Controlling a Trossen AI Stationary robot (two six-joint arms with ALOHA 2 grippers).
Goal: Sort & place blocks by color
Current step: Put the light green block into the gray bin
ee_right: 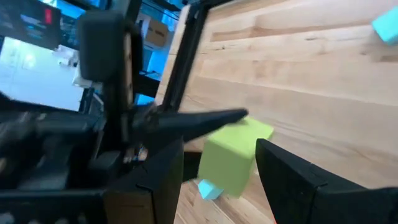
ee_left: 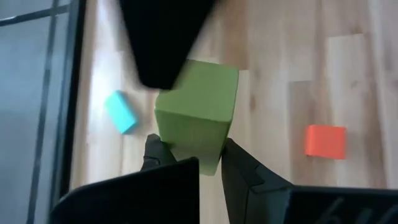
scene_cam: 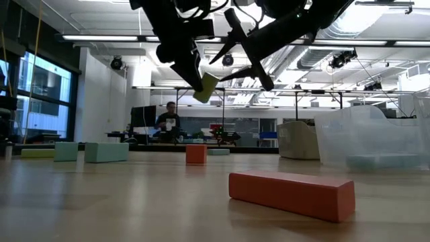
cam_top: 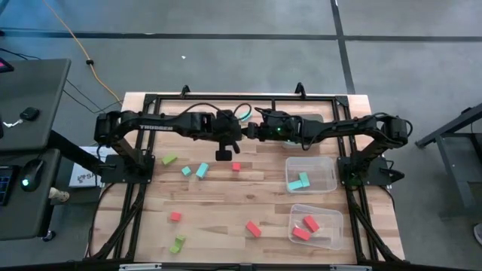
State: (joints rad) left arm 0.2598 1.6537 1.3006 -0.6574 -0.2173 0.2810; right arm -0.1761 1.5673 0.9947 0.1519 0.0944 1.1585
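**Green block at the handover, mid-air over the far table**

The left gripper (ee_left: 193, 163) has its fingers clamped on a green block (ee_left: 198, 115), held up off the wood. The right gripper (ee_right: 219, 165) has its fingers spread apart on either side of the same block, not visibly pressing it; this looks like a handover between the two arms.

To do it well, the right fingers should close squarely on two free, flat faces, clear of the left fingers, and grip firmly before the left lets go, or the block may twist or drop.

Below lie loose blocks: a red cube (cam_top: 236, 166) just under the grippers and blue ones (cam_top: 202, 170) to the left. On the right, the bin with blue blocks (cam_top: 330, 175) sits in the middle, the bin with red blocks (cam_top: 337, 223) near. I see a third bin farther back, partly hidden under the right arm.
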